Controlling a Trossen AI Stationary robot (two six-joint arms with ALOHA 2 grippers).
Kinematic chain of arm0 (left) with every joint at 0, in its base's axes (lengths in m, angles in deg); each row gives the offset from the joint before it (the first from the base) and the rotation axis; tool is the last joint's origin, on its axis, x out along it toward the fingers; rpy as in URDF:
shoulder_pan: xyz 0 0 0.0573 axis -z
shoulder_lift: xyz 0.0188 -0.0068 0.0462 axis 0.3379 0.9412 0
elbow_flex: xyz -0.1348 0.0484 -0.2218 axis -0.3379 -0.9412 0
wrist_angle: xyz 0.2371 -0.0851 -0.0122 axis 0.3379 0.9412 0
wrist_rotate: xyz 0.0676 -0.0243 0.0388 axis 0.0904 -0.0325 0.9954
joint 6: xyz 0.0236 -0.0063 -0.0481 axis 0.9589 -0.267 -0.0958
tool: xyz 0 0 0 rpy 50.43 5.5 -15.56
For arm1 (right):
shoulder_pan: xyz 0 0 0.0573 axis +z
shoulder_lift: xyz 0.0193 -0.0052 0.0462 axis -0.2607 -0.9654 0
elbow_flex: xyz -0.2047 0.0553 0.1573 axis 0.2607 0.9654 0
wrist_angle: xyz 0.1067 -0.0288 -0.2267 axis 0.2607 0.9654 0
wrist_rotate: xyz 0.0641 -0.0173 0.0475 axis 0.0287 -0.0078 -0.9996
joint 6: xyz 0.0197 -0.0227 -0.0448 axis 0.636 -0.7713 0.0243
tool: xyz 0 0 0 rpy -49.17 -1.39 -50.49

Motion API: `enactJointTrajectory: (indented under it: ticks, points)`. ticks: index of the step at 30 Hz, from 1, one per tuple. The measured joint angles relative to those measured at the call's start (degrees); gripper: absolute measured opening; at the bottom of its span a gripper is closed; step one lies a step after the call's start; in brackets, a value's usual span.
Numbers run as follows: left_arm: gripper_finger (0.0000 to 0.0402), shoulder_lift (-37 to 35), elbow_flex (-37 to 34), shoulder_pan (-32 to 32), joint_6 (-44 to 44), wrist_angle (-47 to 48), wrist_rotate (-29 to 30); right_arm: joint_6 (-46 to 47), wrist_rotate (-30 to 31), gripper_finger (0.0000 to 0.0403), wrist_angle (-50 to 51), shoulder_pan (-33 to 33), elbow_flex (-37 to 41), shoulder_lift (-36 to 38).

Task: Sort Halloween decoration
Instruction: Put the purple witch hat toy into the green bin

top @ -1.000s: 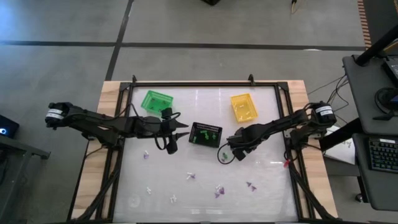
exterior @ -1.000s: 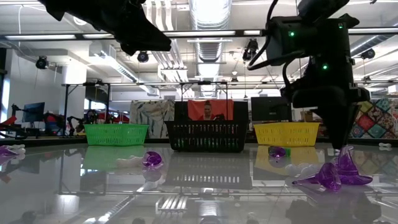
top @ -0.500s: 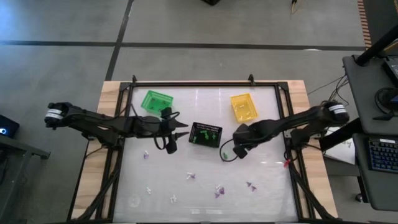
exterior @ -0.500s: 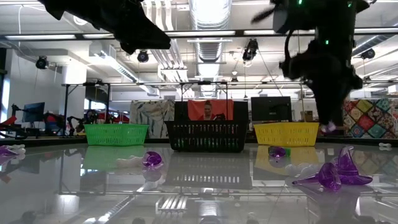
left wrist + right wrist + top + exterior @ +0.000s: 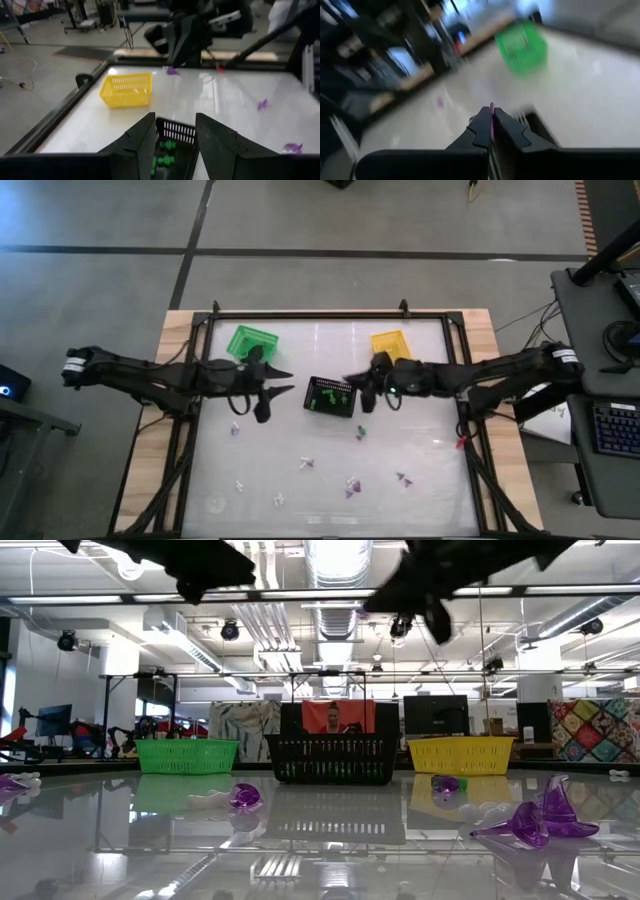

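Between the right hand [image 5: 352, 380] and the waiting left hand [image 5: 283, 380] sits the black basket [image 5: 331, 395], green pieces already in it. The right hand is clenched on a thin purple trinket [image 5: 492, 122], carried high off the bench [image 5: 430, 460], probably to clear the basket walls on its way to a bin. The left hand hangs released just short of the basket. More trinkets [image 5: 352, 486] lie scattered on the glass, nearer the front edge than either hand, unsorted.
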Motion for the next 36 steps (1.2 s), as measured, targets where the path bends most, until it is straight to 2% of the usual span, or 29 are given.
enactJointTrajectory:
  ticks: [4, 10, 15, 22, 36]
  points:
    - [0.0123, -5.34, 0.0, 0.0, -0.25, 0.14, 0.01, -7.1, -0.06, 0.0008, -13.26, -3.22, -1.03, -5.54]
    - [0.0123, -13.25, -0.01, 0.0, 0.34, 0.28, 0.02, -13.33, -0.17, 0.0008, -23.17, -8.64, -6.01, -15.15]
    - [0.0123, -18.0, 0.0, 0.02, 0.96, 1.07, -0.09, -16.6, -3.22, 0.0009, -24.02, -11.9, -14.6, -23.76]
    - [0.0123, -21.96, 0.0, 0.09, 1.48, 4.08, -0.15, -21.37, -4.51, 0.0009, -23.29, -14.01, -27.35, -36.07]
    - [0.0123, -24.82, 0.01, 0.07, 3.45, 6.05, -0.18, -22.73, -6.11, 0.0009, -23.21, -15.57, -46.97, -55.45]
